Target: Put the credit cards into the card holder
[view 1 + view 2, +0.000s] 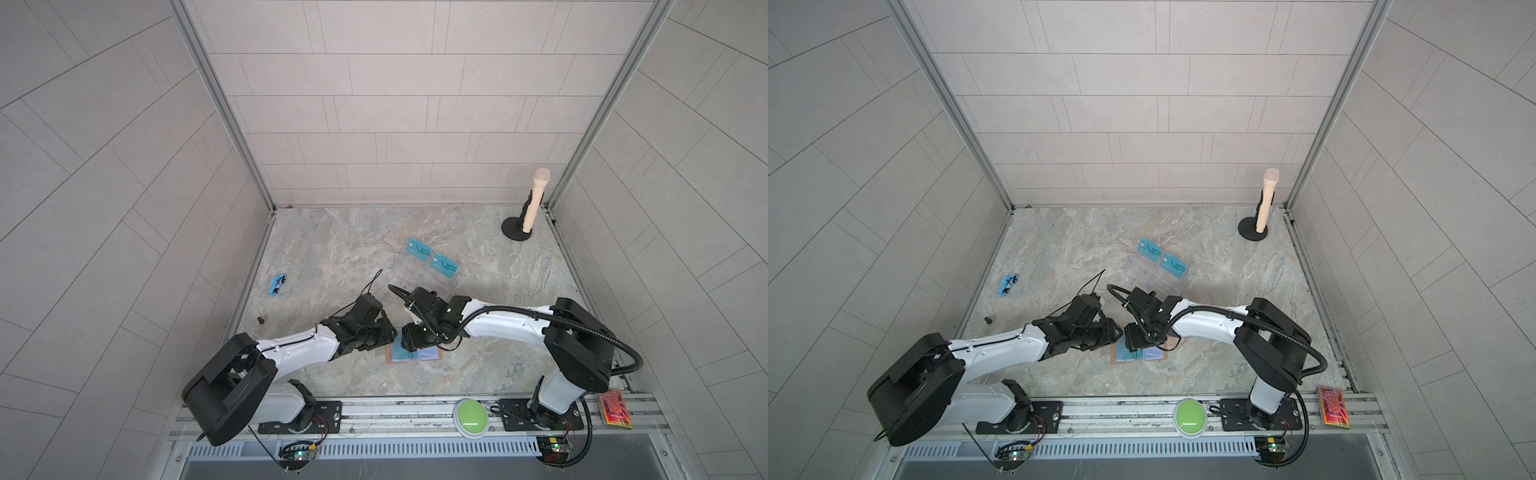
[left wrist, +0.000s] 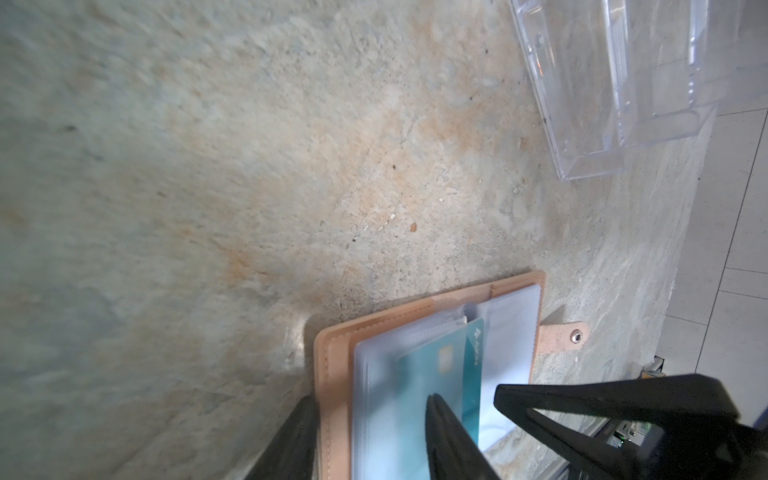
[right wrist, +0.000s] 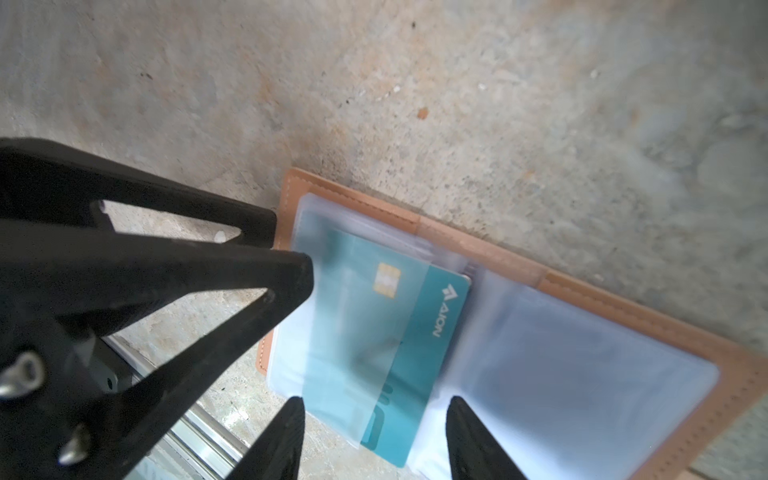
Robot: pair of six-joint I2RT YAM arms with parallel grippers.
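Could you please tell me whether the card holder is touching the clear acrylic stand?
Apart. The left wrist view shows a broad stretch of bare table between the card holder and the clear acrylic stand.

top views: overhead, far, whole table [image 1: 478, 332] | wrist views: close, oblique, both on card holder [image 2: 330, 374]

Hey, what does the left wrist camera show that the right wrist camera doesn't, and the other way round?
Only the left wrist view: the clear acrylic tiered stand and the snap-button tab of the tan leather-like card holder. Only the right wrist view: the uncovered end of the teal-blue plastic card, lying between the spread jaws of the right gripper. Both: the holder open on the marbled tabletop, the card with its gold chip partly inside a translucent pocket.
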